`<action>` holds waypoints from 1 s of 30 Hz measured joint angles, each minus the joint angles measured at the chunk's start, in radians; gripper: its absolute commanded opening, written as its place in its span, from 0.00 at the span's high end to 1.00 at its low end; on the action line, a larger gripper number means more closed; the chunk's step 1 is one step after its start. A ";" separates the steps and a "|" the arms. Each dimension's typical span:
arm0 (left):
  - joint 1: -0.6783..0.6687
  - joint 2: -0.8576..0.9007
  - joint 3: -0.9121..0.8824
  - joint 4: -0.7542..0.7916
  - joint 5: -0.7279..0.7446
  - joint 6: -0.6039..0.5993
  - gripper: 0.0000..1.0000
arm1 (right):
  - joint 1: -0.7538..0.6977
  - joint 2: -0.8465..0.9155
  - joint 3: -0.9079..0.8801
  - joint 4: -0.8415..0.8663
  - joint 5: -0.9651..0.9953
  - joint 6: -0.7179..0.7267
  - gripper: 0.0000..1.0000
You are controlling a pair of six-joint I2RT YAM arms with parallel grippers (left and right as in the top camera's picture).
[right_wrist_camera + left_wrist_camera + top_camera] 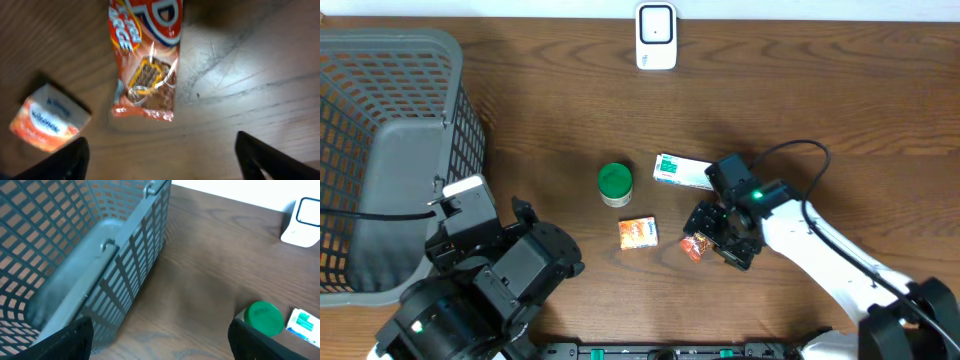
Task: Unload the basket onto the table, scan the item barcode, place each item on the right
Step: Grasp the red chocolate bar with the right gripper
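Note:
A red-orange snack packet [693, 246] [145, 60] lies flat on the wooden table. My right gripper [708, 238] [162, 165] hovers right over it, open, with bare table between its fingertips and the packet just ahead of them. The white barcode scanner [656, 37] [302, 222] stands at the table's far edge. My left gripper [528, 214] [160, 347] is open and empty at the front left, beside the basket.
A grey mesh basket [390, 150] [75, 255] fills the left side. A green-lidded jar [614, 183] [262, 318], a white and green box [680, 171] [303, 323] and a small orange pack [638, 232] [47, 122] lie mid-table.

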 measured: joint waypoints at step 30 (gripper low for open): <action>0.000 0.002 -0.008 -0.001 0.014 -0.033 0.15 | 0.001 0.362 0.254 -0.148 0.100 0.066 0.84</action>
